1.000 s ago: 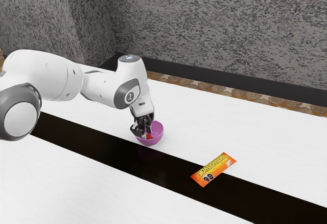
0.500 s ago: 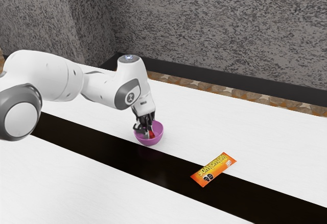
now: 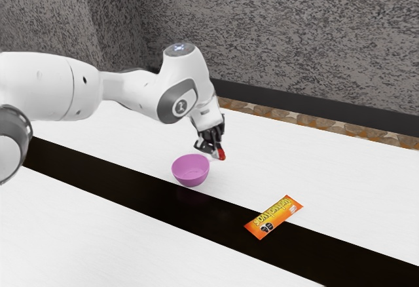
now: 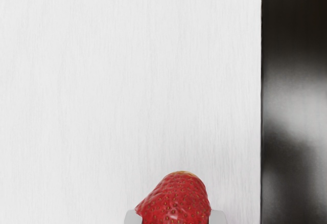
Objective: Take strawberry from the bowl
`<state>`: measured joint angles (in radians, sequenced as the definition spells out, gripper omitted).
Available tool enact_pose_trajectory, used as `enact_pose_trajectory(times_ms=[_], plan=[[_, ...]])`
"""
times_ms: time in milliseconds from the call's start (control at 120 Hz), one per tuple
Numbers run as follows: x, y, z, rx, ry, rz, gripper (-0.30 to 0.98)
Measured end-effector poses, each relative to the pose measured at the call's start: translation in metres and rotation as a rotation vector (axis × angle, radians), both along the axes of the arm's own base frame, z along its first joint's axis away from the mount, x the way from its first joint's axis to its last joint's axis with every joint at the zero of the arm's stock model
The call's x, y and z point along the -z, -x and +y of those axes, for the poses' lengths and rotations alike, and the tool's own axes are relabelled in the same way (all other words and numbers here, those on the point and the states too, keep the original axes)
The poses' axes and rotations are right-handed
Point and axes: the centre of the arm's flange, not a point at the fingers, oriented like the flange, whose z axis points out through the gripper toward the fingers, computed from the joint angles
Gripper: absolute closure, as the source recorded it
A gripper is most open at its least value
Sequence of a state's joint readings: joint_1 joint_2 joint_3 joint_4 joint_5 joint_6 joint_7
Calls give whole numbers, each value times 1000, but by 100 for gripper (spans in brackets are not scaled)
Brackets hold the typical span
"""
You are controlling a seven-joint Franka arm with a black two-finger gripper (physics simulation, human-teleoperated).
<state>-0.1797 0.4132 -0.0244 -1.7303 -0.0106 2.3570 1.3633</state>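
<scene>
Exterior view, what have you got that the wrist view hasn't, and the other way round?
From the exterior view: the purple bowl, the orange packet lying partly over the dark strip, the white arm and the speckled wall.

From the wrist view: the seeds dotting the strawberry's skin, and pale fingertips pressed against its two sides.

In both: the strawberry in the hand, the white tabletop and the dark strip.

Seeded red strawberry, held up between the fingers, outside the upright purple bowl
</scene>
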Motion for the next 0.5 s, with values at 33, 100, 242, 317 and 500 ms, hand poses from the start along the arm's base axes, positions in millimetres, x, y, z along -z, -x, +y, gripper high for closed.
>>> enact_pose_trajectory(times_ms=[33, 100, 242, 317, 500], plan=[[5, -8, -11, 9, 8, -4, 76], [22, -28, -28, 18, 25, -8, 76], [50, -51, -46, 11, 56, -32, 76], [55, -53, -53, 10, 61, -39, 72], [58, -50, -68, 29, 62, -47, 36]])
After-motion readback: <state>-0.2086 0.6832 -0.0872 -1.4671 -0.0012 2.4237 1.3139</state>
